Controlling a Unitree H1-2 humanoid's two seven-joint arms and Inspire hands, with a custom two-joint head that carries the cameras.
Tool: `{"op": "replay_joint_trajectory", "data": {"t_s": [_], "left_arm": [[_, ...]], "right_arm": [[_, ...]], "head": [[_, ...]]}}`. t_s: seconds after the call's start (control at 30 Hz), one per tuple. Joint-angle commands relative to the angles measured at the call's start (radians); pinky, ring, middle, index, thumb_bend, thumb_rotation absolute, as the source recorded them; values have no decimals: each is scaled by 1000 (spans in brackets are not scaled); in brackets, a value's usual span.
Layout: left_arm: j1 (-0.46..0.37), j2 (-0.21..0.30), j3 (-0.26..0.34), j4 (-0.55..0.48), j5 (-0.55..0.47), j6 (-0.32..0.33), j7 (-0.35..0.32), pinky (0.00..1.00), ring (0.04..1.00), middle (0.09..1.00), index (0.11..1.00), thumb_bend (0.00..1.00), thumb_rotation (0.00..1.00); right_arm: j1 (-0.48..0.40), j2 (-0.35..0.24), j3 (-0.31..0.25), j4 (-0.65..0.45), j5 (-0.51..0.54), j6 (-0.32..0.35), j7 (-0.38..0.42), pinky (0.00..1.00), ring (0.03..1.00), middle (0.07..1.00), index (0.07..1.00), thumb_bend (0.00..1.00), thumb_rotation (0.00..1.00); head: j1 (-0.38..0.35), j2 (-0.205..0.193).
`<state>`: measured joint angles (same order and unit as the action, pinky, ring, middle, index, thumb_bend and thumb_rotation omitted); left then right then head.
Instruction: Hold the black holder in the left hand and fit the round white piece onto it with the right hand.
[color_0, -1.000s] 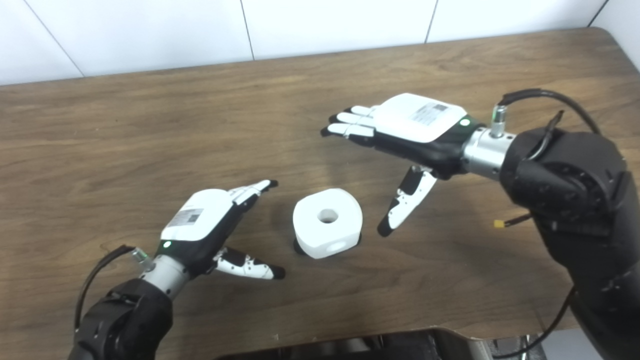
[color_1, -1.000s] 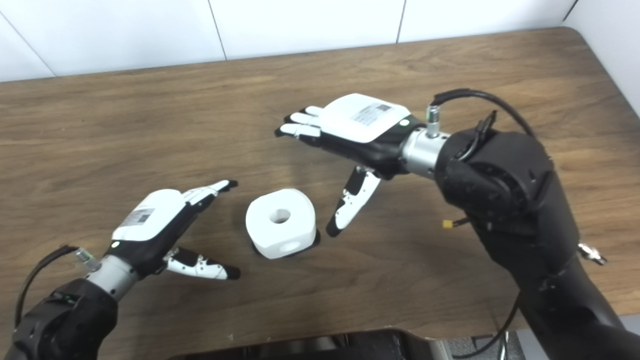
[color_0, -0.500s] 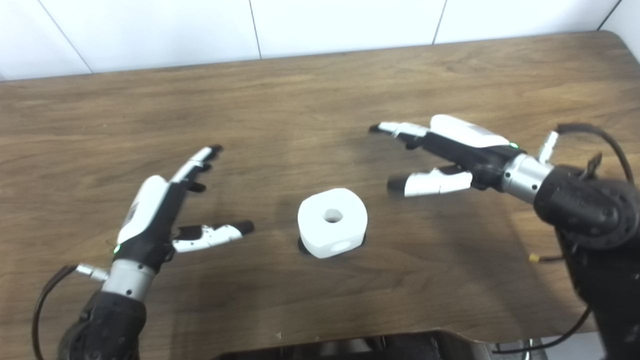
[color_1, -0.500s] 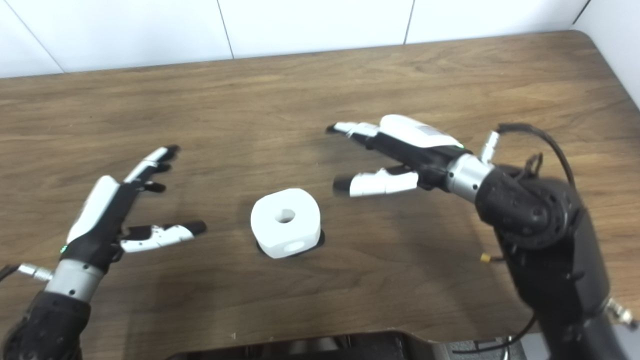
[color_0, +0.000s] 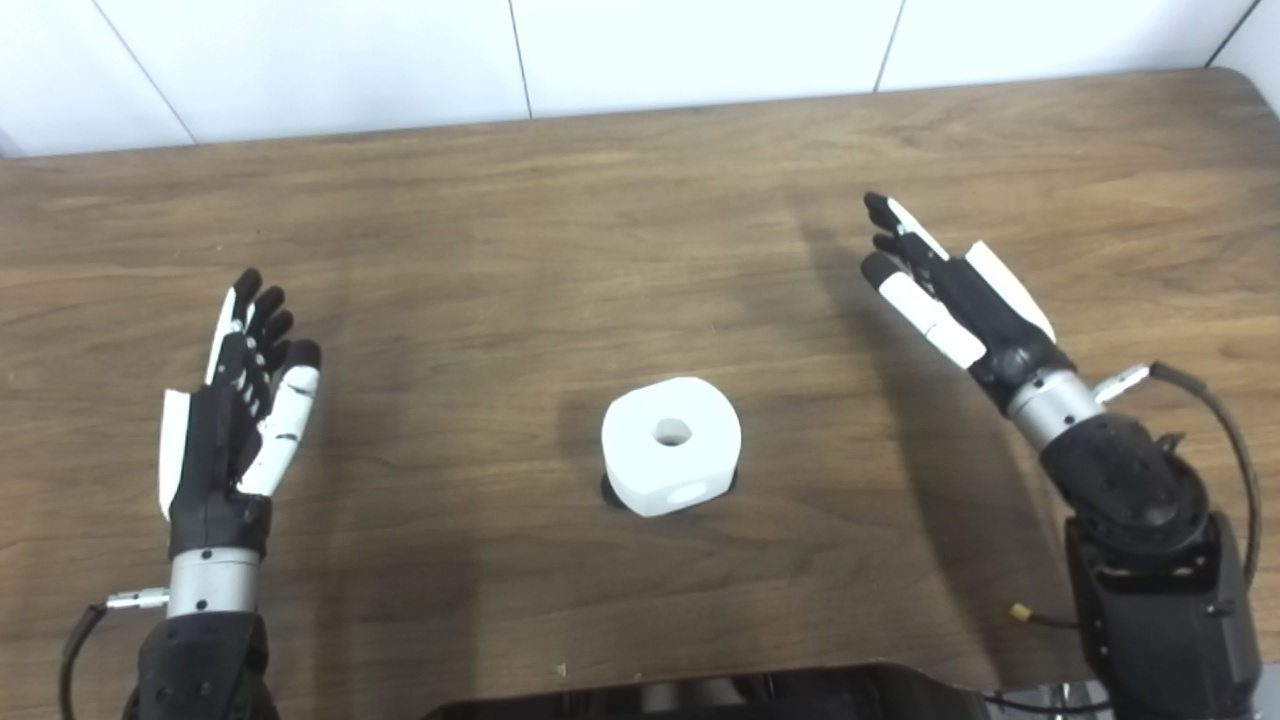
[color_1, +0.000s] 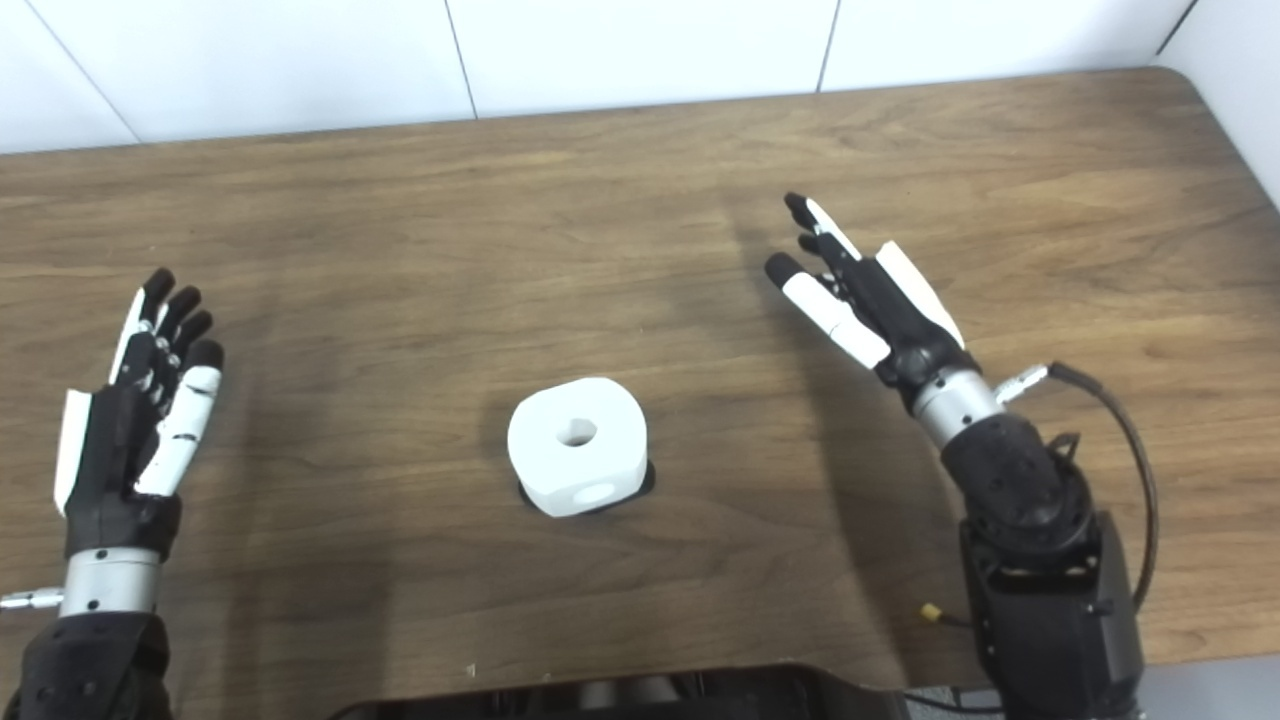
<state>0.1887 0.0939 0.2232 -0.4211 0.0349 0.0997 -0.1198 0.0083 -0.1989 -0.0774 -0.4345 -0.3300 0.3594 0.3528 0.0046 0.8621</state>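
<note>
1. Brown wooden table (color_0: 560, 250), bare apart from one assembly near its middle; white tiled wall (color_0: 700, 40) along the far edge at 12 o'clock.
2. Right arm (color_0: 1150, 560) entering from 5 o'clock, cable looped beside the wrist; right hand (color_0: 960, 295) raised at 3 o'clock of the piece, well apart from it, fingers spread, gripping nothing.
3. Left arm (color_0: 205, 640) entering from 7 o'clock; left hand (color_0: 235, 420) at 9 o'clock of the piece, equally well apart, palm upright, fingers extended and loosely side by side, also gripping nothing.
4. Round white piece (color_0: 672, 443) near table centre, hole in its top face, a second opening low on the near side.
5. Black holder (color_0: 607, 492), only a thin dark edge peeking out beneath the white piece at 7 and 4 o'clock; apparently already seated under it, though depth of fit impossible to judge.
6. No containers anywhere in view; nothing held inside anything, save the holder tucked under the white piece.
7. Possible trouble, as a judgement: an incomplete seat hidden by the white body, leaving the piece free to lift off or tilt at any later nudge; a careless sweep of either hand back toward centre knocking the assembly across the smooth table; the loose cable at the right wrist snagging on the arm during a wide move.
</note>
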Motion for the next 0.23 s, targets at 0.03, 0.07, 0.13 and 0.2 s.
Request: {"op": "replay_joint_trajectory", "data": {"t_s": [0.03, 0.07, 0.13, 0.2], "left_arm": [[15, -12, 4, -16, -56, -13, 25, 1000, 982, 983, 1000, 502, 746], [18, -13, 2, -15, -61, -11, 28, 1000, 980, 985, 1000, 500, 739], [24, -11, -5, -14, -66, -10, 30, 1000, 984, 990, 1000, 495, 733], [29, -13, -12, -12, -77, -10, 31, 1000, 988, 991, 1000, 497, 729]], "right_arm": [[-1, 10, -18, 1, 53, -54, -63, 869, 974, 1000, 1000, 561, 1000], [6, 15, -20, 5, 64, -54, -75, 879, 974, 1000, 1000, 568, 1000], [22, 29, -31, 14, 105, -60, -97, 902, 981, 1000, 1000, 576, 1000], [38, 41, -43, 23, 151, -74, -117, 946, 996, 1000, 1000, 579, 1000]], "head": [[0, 3], [0, 2], [-6, 2], [-8, 2]]}}
